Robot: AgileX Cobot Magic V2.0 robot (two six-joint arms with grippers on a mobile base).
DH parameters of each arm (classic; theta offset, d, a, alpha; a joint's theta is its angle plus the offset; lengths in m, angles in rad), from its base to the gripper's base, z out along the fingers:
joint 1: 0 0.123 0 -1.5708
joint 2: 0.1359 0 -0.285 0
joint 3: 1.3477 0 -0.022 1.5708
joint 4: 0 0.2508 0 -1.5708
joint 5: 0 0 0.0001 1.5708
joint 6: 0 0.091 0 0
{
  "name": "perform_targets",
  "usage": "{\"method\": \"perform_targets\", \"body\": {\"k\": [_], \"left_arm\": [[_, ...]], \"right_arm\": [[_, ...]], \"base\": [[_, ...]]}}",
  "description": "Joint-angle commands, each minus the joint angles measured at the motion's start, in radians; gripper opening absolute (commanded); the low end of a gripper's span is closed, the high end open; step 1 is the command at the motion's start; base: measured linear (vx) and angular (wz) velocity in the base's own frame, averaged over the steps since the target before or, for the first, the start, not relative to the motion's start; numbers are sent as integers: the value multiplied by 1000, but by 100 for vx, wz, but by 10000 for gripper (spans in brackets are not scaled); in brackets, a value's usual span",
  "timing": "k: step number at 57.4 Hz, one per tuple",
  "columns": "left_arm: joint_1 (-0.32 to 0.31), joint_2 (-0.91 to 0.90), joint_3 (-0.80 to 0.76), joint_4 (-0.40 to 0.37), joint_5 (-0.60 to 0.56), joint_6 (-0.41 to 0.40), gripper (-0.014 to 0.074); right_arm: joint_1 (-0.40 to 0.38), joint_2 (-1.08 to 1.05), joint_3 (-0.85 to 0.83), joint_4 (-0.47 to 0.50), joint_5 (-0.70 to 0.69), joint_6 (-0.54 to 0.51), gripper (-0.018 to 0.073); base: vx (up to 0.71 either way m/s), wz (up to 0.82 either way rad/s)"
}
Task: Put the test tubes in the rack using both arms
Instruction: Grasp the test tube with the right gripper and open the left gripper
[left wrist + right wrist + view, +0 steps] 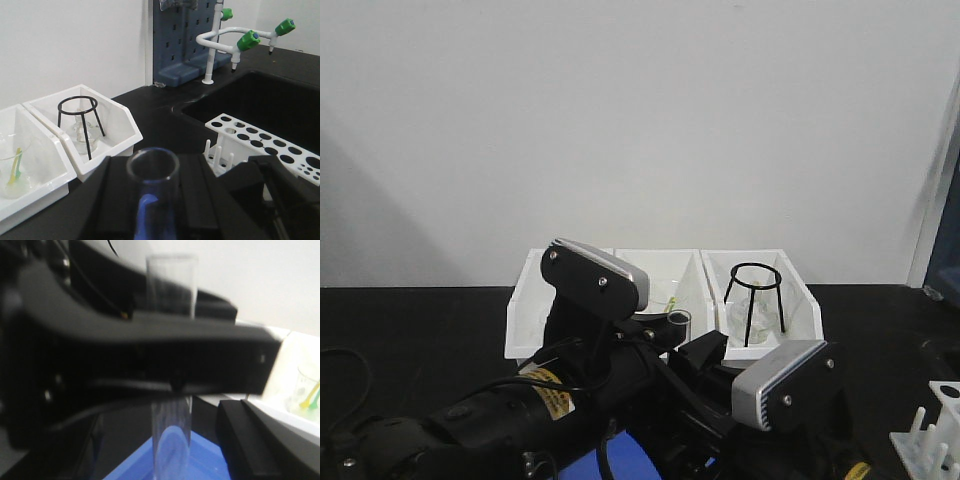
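**Tube held upright, rack off to the side**

Glass catches the eye first: one test tube (152,200) stands upright, open rim on top, in the jaws of the left arm (520,400). The left wrist view shows the black fingers (112,200) closed against it on both sides. From the right wrist view, one of those fingers crosses the tube as a dark bar, with clear glass showing above and below it. The tube's lower end hangs over a blue tray (210,462).

The right arm (782,385) sits close by, its silver-grey wrist module low and just to the right of the tube. Its own view is blurred and crowded with black shapes, so I cannot tell whether its jaws are open or closed.

The rack (265,142) rests on the dark surface (410,320) to the right of the arms, near the edge of a black sink (270,100). It is white, with rows of round holes on top and pegs along its near side. It stands well apart from the held tube.

Behind the arms, three white bins (525,310) line up against the wall. The right one holds a black tripod stand (757,295) with clear glassware under it. The middle one holds a beaker (12,160) with something yellow-green inside. A white tap with green knobs (247,40) rises behind the sink.
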Motion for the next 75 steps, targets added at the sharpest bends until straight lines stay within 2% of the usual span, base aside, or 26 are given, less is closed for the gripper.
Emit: {"method": "perform_targets", "body": {"k": [1,6,13,21,34,60,68,75], "left_arm": [[-9,-38,-37,3,-66,-8,-22],[-9,-38,-37,3,-56,-8,-22],[-9,-38,-37,3,-54,-8,-22],[-9,-38,-37,3,-54,-8,-22],[-9,-38,-37,3,-53,-8,-22],[-9,-38,-37,3,-57,-18,1],[-9,-38,-37,3,-58,-15,83],[-9,-38,-37,3,-57,-15,216]], "right_arm": [[-1,-22,-35,-5,-100,0,529],[-1,-22,-35,-5,-98,0,517],[-1,-22,-35,-5,-98,1,451],[-1,-22,-35,-5,-98,1,293],[-1,-22,-35,-4,-98,1,-15],[-1,-22,-35,-4,-98,1,-8],[-1,-22,-35,-4,-98,1,-8],[-2,-22,-35,-4,-98,1,-8]], "base": [[0,0],[0,0],[0,0],[0,0],[0,0],[0,0],[0,0],[0,0]]}}
